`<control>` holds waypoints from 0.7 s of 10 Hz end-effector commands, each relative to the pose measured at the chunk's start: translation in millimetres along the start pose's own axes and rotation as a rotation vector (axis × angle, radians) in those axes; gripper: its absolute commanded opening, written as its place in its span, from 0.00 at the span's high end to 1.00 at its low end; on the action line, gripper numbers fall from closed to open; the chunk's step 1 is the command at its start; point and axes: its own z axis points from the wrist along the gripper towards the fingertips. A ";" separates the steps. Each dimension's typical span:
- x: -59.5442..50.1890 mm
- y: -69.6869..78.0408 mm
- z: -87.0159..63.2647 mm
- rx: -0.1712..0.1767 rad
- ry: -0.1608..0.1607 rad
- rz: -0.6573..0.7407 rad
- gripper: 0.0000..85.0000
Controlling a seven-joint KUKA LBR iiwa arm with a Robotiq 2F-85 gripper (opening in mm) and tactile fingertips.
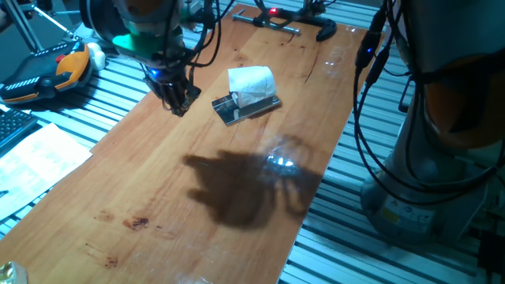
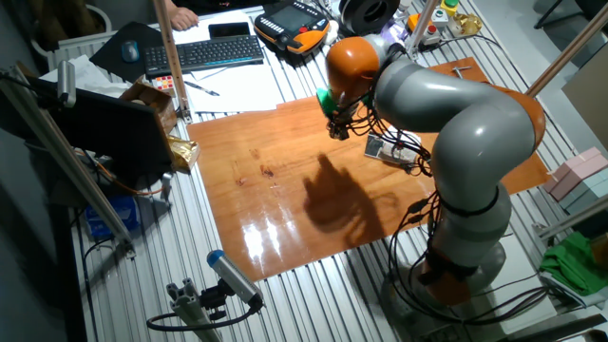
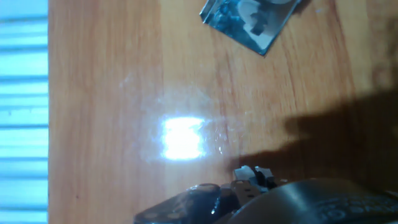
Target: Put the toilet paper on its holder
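Note:
The toilet paper (image 1: 252,84), a small white roll, lies on its side on the holder (image 1: 237,111), a dark grey plate with a shiny wire bar along its front edge. I cannot tell whether the bar passes through the core. My gripper (image 1: 178,101) hangs well above the wooden table, a little left of the holder, with its dark fingers together and nothing between them. In the other fixed view the gripper (image 2: 336,129) is left of the holder (image 2: 391,150), and the arm hides most of the roll. The hand view shows only a corner of the holder (image 3: 252,25) at the top edge.
A black clamp with a silver bar (image 1: 286,24) lies at the table's far end. An orange teach pendant (image 1: 55,71), a keyboard (image 2: 204,52) and papers (image 1: 39,162) sit off the table's left side. Cables (image 1: 371,71) hang along the right edge.

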 end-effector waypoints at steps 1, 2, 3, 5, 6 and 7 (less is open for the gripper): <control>0.3 -0.6 -0.7 -0.092 0.067 -1.240 0.99; 0.3 -0.7 -0.9 -0.076 0.048 -1.324 0.99; 0.2 -0.2 0.5 -0.070 0.043 -1.386 0.99; 1.1 -0.5 2.2 -0.006 -0.028 -1.646 0.99; 1.5 -0.4 1.8 0.034 -0.051 -1.773 0.99; 1.5 -0.5 2.1 0.005 0.030 -1.835 0.99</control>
